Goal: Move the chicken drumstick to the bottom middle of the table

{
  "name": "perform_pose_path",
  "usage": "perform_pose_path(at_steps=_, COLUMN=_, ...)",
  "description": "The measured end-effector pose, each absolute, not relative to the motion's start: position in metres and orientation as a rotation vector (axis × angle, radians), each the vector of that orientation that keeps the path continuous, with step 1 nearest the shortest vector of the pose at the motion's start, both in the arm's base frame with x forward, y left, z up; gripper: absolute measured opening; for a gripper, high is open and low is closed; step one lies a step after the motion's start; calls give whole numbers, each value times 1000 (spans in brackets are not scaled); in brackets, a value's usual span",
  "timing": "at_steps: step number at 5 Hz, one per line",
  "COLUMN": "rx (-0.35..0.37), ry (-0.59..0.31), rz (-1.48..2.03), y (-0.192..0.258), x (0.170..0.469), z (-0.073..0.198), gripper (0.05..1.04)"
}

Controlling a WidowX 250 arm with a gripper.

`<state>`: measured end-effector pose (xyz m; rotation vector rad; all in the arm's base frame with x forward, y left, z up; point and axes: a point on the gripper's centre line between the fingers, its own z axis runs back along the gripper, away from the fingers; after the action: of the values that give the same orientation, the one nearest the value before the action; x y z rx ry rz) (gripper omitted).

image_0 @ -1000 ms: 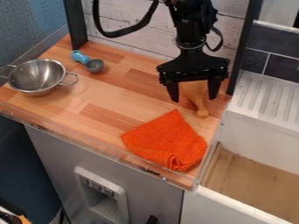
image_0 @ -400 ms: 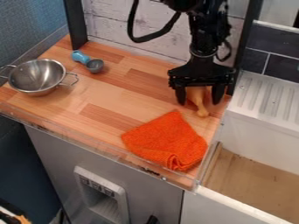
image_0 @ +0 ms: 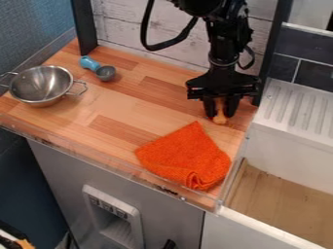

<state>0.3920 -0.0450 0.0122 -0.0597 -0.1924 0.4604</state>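
Taking the whole view as a clock face, a blue wall (image_0: 32,19) stands at the far left, and at ten o'clock a steel bowl (image_0: 40,86) with two wire handles sits upright on the wooden desk (image_0: 114,109). Just beside it, between ten and eleven o'clock, lies a small scoop (image_0: 98,69), its blue handle pointing to the upper left and its grey cup to the lower right. At seven o'clock, below the desk, a grey front (image_0: 55,170) carries a pale dispenser (image_0: 114,216); the small marks on its panel (image_0: 107,206) are too small to read. A folded orange cloth (image_0: 185,158) lies at five o'clock from the centre, one corner pointing up towards twelve and its lower edge near the front rim of the desk. The black arm (image_0: 224,44) comes in from the top at one o'clock and hangs down to the claw (image_0: 220,109) at two o'clock, which is grasping the chicken drumstick (image_0: 220,118). That drumstick is on the right side of the desk, between two and three o'clock, its knobbly end towards six and the rest partly hidden between the fingers; it is near the cloth's upper corner but apart from it. At three o'clock is a white ridged drainboard (image_0: 296,109), and between four and five o'clock a white-walled sink (image_0: 244,221) with a brown bottom.
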Motion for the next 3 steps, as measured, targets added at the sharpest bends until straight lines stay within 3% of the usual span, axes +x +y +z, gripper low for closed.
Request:
perform_pose_path(at_steps=1, rx=-64, ry=-153, rz=451, y=-45, x=387, z=12, gripper=319)
perform_pose_path(at_steps=3, rx=-120, ry=-215, rz=536, y=-22, x=378, z=54, gripper=318)
